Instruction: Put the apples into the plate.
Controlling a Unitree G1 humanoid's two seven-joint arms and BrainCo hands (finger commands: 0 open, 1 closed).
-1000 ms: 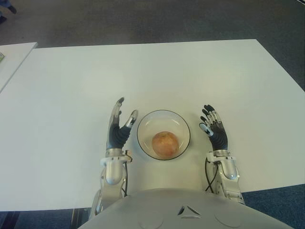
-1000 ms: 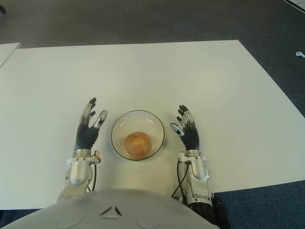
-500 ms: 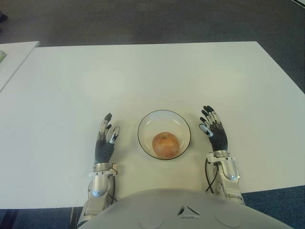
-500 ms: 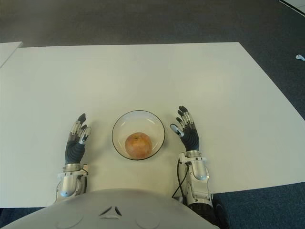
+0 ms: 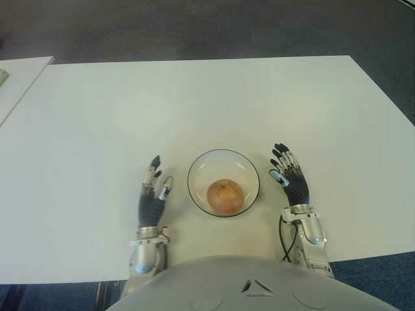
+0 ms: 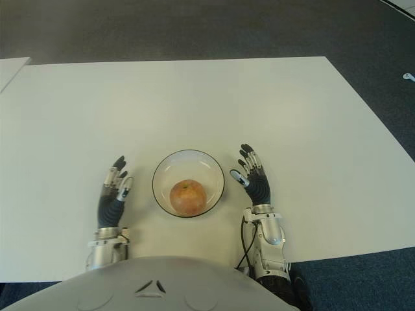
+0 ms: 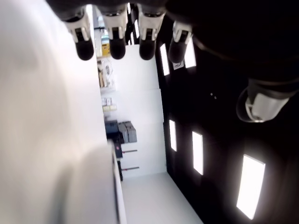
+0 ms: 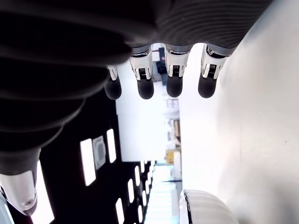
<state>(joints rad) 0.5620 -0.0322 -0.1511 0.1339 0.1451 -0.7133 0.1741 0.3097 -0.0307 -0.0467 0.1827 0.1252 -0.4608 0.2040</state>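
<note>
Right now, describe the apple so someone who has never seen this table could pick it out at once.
On the white table, look near the front edge, between the robot's open left hand and open right hand. There sits a clear round bowl-like plate, and the apple lies inside it. It is the only round, reddish-yellow thing here.

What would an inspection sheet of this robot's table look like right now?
Surface: white table, mostly bare.
Job's things: one apple lies in the glass plate; no other apple seen.
Clutter: nothing seen.
Hands: left hand left of the plate, right hand right of it; both open and holding nothing.
Cables: a black cable loops at the right wrist.
Surroundings: dark carpet beyond the table; edge of a second table at far left.
</note>
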